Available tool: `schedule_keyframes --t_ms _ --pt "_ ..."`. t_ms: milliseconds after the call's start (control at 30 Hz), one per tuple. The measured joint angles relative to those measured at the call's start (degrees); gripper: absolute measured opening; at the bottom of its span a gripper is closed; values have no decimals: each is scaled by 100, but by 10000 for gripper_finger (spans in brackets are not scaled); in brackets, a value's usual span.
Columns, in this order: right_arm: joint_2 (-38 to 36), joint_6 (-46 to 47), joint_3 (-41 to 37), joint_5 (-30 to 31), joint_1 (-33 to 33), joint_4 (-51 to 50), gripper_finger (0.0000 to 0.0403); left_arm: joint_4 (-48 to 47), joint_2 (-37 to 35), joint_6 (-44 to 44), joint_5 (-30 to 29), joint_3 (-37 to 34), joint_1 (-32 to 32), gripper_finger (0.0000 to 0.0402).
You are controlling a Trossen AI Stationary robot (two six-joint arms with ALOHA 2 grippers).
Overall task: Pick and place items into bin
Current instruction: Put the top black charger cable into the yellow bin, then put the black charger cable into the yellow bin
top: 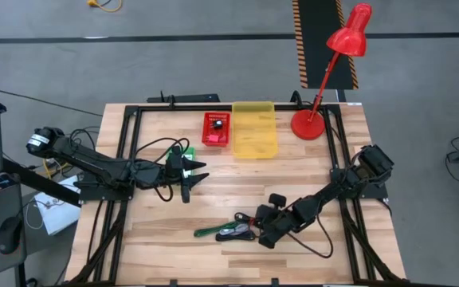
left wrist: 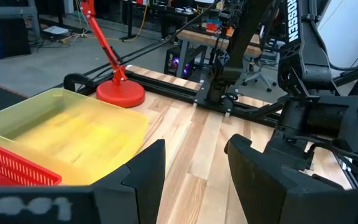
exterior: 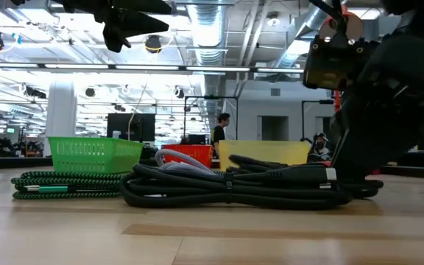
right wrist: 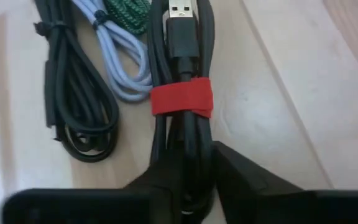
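A black cable bundle [right wrist: 180,81], bound by a red strap [right wrist: 181,98], lay on the worktop [top: 349,239] toward its near edge, beside a second black cable [right wrist: 73,106], a pale grey cable [right wrist: 120,62] and a green braided cable [right wrist: 128,14]. The right claw [right wrist: 194,180] was pinching the strapped bundle between its fingers. The left claw [left wrist: 194,168] hung spread above mid-worktop, near the yellow bin [top: 254,127] and red basket [top: 216,129].
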Motion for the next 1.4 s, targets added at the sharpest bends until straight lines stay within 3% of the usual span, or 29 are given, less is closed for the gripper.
schedule_keyframes --t_ms 67,433,667,833,1000,1200,1400 --pt "0 2 -2 64 5 -1 27 -1 0 0 0 0 0 165" --pt "-652 -40 -17 1325 -228 -361 26 4 0 -2 0 0 0 165" --pt "-1638 -582 -13 1909 -1088 -1299 26 0 0 -2 -2 -2 0 165" --pt "-2174 -1516 -11 1811 -2137 -1444 26 -4 0 22 -2 -2 0 165" --pt "-2350 -2373 -9 1187 -3261 -1276 30 -194 0 22 -2 -4 0 165" --pt "-2258 -2892 -9 475 -4320 -1002 94 -665 -2 24 -4 -7 0 165" --pt "-2245 -2942 -9 172 -4788 -816 153 -767 -2 44 -7 -7 0 165"
